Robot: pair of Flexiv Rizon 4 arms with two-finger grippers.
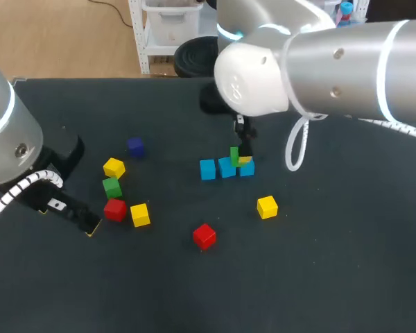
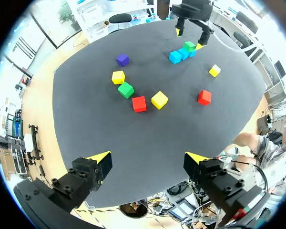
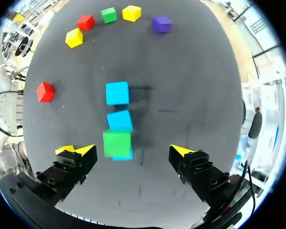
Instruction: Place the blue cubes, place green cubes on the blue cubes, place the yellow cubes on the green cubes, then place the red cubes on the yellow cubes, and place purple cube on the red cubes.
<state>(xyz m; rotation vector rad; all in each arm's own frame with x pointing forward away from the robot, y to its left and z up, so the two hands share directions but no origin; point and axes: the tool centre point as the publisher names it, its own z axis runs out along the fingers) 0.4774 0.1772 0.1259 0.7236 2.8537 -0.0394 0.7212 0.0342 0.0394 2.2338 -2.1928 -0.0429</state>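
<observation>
Fingers of the right gripper [image 3: 129, 151] stand wide apart, holding nothing, either side of a green cube [image 3: 117, 143] that sits across the middle and end ones of three blue cubes [image 3: 117, 92] in a row. Well away, the left gripper [image 2: 148, 157] gapes empty too.

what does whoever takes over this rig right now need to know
Left gripper open, empty, at the left of the table. Right gripper open, over the blue row.
Three blue cubes in a row; one green cube sits across its middle and end cubes by the right gripper.
Loose: second green cube, three yellow cubes, two red cubes, purple cube.
Done: blue row, first green. Left: second green, then yellow, red, purple.
</observation>
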